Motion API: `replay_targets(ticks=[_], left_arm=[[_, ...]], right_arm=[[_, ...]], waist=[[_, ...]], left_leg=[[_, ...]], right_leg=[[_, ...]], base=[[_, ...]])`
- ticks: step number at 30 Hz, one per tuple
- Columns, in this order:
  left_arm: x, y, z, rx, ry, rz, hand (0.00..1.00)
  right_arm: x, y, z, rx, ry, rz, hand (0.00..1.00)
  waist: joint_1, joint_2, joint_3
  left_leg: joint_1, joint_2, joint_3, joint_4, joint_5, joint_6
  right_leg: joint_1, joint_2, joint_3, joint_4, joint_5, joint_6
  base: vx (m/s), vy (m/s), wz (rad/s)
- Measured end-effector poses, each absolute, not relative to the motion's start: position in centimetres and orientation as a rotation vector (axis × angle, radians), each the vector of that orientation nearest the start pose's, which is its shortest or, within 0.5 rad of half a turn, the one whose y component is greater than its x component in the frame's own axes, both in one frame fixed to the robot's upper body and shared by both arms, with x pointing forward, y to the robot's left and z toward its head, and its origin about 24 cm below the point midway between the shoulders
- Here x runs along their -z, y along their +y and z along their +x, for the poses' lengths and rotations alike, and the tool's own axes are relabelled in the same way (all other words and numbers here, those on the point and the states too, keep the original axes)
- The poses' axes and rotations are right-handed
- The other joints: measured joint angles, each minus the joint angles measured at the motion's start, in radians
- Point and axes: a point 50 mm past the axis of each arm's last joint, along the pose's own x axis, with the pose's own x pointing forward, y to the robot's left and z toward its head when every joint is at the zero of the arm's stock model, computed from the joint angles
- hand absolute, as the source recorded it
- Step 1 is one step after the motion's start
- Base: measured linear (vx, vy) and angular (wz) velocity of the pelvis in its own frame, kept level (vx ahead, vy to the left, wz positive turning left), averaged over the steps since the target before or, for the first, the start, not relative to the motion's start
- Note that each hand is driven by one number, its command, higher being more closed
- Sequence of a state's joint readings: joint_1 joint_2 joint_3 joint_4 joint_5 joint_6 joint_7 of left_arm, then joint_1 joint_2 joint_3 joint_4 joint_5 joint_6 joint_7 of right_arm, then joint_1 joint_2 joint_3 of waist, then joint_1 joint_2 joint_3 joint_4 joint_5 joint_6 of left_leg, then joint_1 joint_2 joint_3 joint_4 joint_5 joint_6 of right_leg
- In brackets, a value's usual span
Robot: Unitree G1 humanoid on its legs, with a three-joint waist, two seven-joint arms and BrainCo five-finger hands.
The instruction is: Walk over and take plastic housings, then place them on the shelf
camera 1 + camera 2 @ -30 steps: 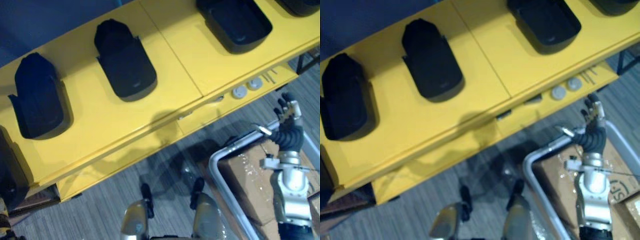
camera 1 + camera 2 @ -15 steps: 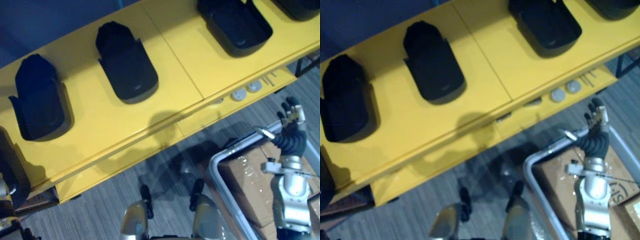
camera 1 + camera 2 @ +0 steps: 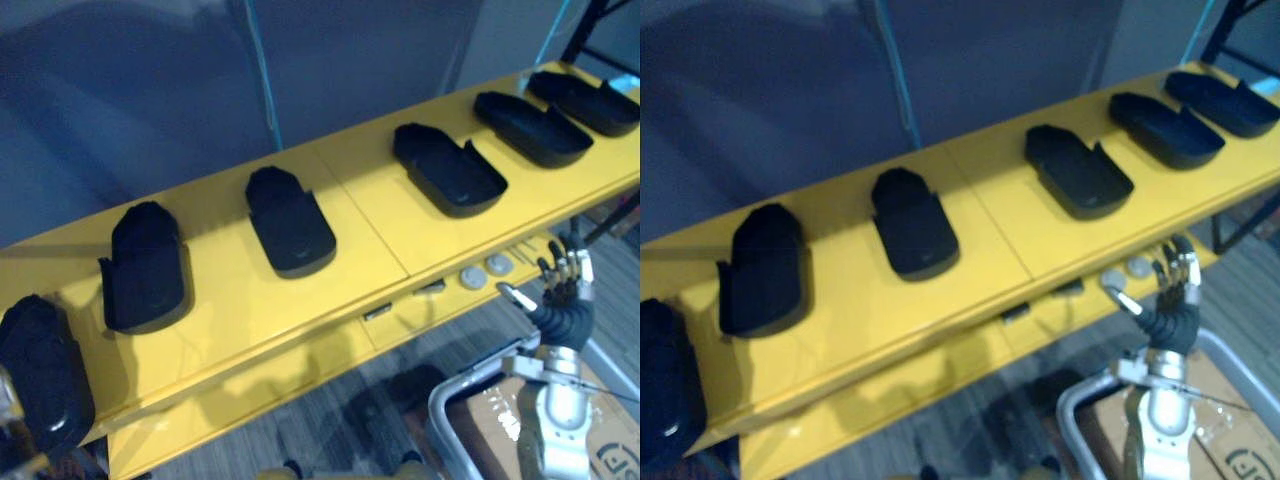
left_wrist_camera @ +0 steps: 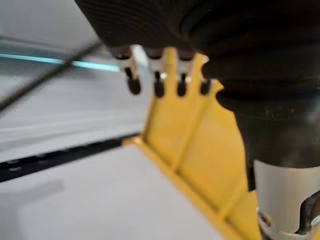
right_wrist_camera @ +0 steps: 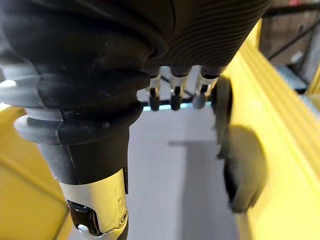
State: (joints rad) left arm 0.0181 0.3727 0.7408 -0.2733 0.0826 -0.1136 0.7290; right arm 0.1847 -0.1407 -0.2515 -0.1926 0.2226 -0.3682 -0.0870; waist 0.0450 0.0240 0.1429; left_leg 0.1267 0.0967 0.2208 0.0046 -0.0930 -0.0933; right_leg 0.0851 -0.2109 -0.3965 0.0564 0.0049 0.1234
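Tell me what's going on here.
The humanoid stands facing a yellow shelf that already carries six black plastic housings in a row. Its right hand is raised in front of the shelf's lower edge, fingers relaxed and empty. Its left hand is beside the shelf's yellow frame, also holding nothing. A metal cart with cardboard boxes sits at the lower right.

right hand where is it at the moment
The right hand stands fingers-up at the lower right of the eye views, just off the front edge of the yellow shelf, right of two round grey discs.
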Motion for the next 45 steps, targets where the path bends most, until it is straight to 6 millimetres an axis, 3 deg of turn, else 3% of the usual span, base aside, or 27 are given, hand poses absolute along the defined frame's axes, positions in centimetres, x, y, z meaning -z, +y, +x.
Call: replay_targets(ticks=[2,5,9,14,18,22,24,26,28,29,30,32,34,36,38,39,42,45], left_arm=[[-17.2,34.3,13.4,-1.305,-0.684,0.341,0.0],[-16.9,31.8,11.7,-1.185,-0.78,0.243,0.0],[-16.5,28.8,11.7,-0.977,-0.829,0.127,0.0],[-16.0,27.7,12.5,-0.869,-0.81,0.092,0.0],[-16.3,27.4,12.7,-0.846,-0.82,0.149,0.0],[-15.7,27.7,12.4,-0.838,-0.766,0.119,0.0],[-14.9,27.9,12.4,-0.812,-0.719,0.086,0.0],[-14.4,28.0,12.6,-0.778,-0.694,0.06,0.0],[-13.5,27.9,12.3,-0.744,-0.632,0.073,0.0],[-13.1,28.0,12.1,-0.736,-0.607,0.084,0.0],[-12.7,27.9,11.7,-0.718,-0.575,0.102,0.0],[-12.5,28.0,11.5,-0.694,-0.556,0.105,0.0],[-12.3,27.9,11.5,-0.685,-0.558,0.071,0.0],[-11.9,27.7,11.7,-0.671,-0.55,0.044,0.0],[-11.9,27.3,12.3,-0.635,-0.557,0.023,0.0],[-12.1,26.9,12.9,-0.609,-0.577,-0.005,0.0],[-12.2,26.1,14.0,-0.561,-0.598,-0.051,0.0],[-12.4,25.5,14.8,-0.516,-0.6,-0.061,0.0]], right_arm=[[-9.5,-24.1,20.3,0.341,-0.446,0.015,0.0],[-10.1,-23.5,21.0,0.301,-0.47,0.02,0.0],[-10.4,-23.3,21.4,0.291,-0.487,0.031,0.0],[-10.5,-23.1,21.5,0.247,-0.507,0.045,0.0],[-11.9,-21.7,23.7,0.174,-0.581,0.073,0.0],[-13.6,-19.3,26.2,0.051,-0.641,0.085,0.0],[-14.0,-18.6,27.3,0.025,-0.648,0.094,0.0],[-14.3,-18.5,28.6,0.023,-0.638,0.089,0.0],[-14.0,-18.6,28.9,0.033,-0.622,0.073,0.0],[-13.8,-18.7,28.8,0.042,-0.616,0.062,0.0],[-13.5,-19.3,28.5,0.065,-0.608,0.057,0.0],[-13.1,-20.4,27.8,0.106,-0.603,0.047,0.0],[-13.3,-21.6,26.9,0.151,-0.63,0.038,0.0],[-12.6,-22.8,25.9,0.195,-0.61,0.029,0.0],[-12.7,-23.2,25.2,0.215,-0.624,0.03,0.0],[-12.8,-23.3,24.8,0.226,-0.638,0.029,0.0],[-12.1,-23.1,24.2,0.267,-0.624,0.05,0.0],[-11.6,-23.0,23.2,0.3,-0.613,0.055,0.0]], waist=[[0.012,-0.013,-0.006],[0.026,-0.028,-0.014],[0.026,-0.022,-0.02],[0.012,-0.027,-0.022],[0.008,-0.027,-0.022],[0.066,-0.027,-0.022],[0.077,-0.038,-0.004],[0.096,-0.035,0.064],[0.122,0.005,0.121],[0.121,0.015,0.123],[0.112,0.019,0.12],[0.107,-0.009,0.106],[0.097,-0.004,0.105],[0.051,0.021,0.09],[0.03,0.042,0.073],[0.012,0.056,0.063],[-0.004,0.019,0.061],[-0.011,0.005,0.055]], left_leg=[[0.012,0.006,-0.003,0.004,-0.002,-0.003],[0.012,0.014,-0.01,0.005,-0.005,-0.009],[0.012,0.007,-0.02,0.007,-0.004,-0.013],[0.008,0.001,-0.049,0.004,0.002,-0.015],[-0.015,-0.01,-0.103,0.001,0.016,-0.01],[-0.036,-0.013,-0.143,0.012,0.025,-0.01],[-0.12,-0.019,-0.193,0.129,0.02,-0.004],[-0.223,-0.015,-0.212,0.34,0.011,0.002],[-0.295,0.025,-0.191,0.531,0.011,0.002],[-0.299,0.035,-0.169,0.542,0.012,0.002],[-0.302,0.043,-0.145,0.522,0.032,0.027],[-0.278,0.021,-0.123,0.372,0.108,0.025],[-0.249,0.047,-0.077,0.354,0.062,0.058],[-0.177,0.063,-0.042,0.284,0.033,0.039],[-0.152,0.044,-0.015,0.187,0.031,0.029],[-0.126,0.031,-0.004,0.1,0.044,-0.005],[-0.097,-0.012,0.017,-0.008,0.101,0.004],[-0.06,-0.04,0.013,-0.065,0.127,0.016]], right_leg=[[0.023,0.012,-0.011,-0.026,0.008,0.001],[0.052,0.024,-0.019,-0.06,0.014,0.004],[0.064,0.022,-0.027,-0.068,0.017,0.009],[0.077,0.018,-0.053,-0.069,0.017,0.009],[0.09,0.009,-0.107,-0.068,0.017,0.01],[0.098,0.009,-0.146,-0.067,0.016,0.009],[0.109,0.003,-0.182,-0.066,0.003,-0.008],[0.13,0.009,-0.182,-0.05,-0.013,-0.023],[0.164,0.03,-0.186,-0.022,-0.051,-0.005],[0.168,0.037,-0.191,-0.013,-0.059,-0.005],[0.162,0.038,-0.207,0.005,-0.079,-0.02],[0.113,0.002,-0.215,0.024,-0.097,-0.03],[0.076,0.001,-0.216,0.026,-0.08,-0.044],[0.059,-0.008,-0.21,0.039,-0.066,-0.035],[0.027,-0.017,-0.194,0.044,-0.053,-0.021],[0.01,-0.019,-0.188,0.037,-0.034,-0.012],[-0.012,-0.039,-0.175,0.015,0.009,0.002],[0.003,-0.058,-0.176,0.015,0.018,0.014]], base=[[0.01,-0.033,0.15],[-0.04,-0.041,0.08],[-0.05,0.001,0.08],[-0.02,0.009,0.13],[0.0,0.011,0.4],[0.01,0.002,0.33],[-0.05,-0.016,0.81],[-0.13,-0.012,0.66],[-0.17,-0.016,0.38],[-0.09,-0.013,0.35],[-0.09,-0.007,0.39],[-0.08,0.006,0.26],[-0.03,0.015,-0.06],[-0.03,0.124,-0.03],[-0.02,0.187,-0.08],[-0.02,0.235,-0.06],[-0.02,0.125,-0.07],[0.0,0.086,0.08]])
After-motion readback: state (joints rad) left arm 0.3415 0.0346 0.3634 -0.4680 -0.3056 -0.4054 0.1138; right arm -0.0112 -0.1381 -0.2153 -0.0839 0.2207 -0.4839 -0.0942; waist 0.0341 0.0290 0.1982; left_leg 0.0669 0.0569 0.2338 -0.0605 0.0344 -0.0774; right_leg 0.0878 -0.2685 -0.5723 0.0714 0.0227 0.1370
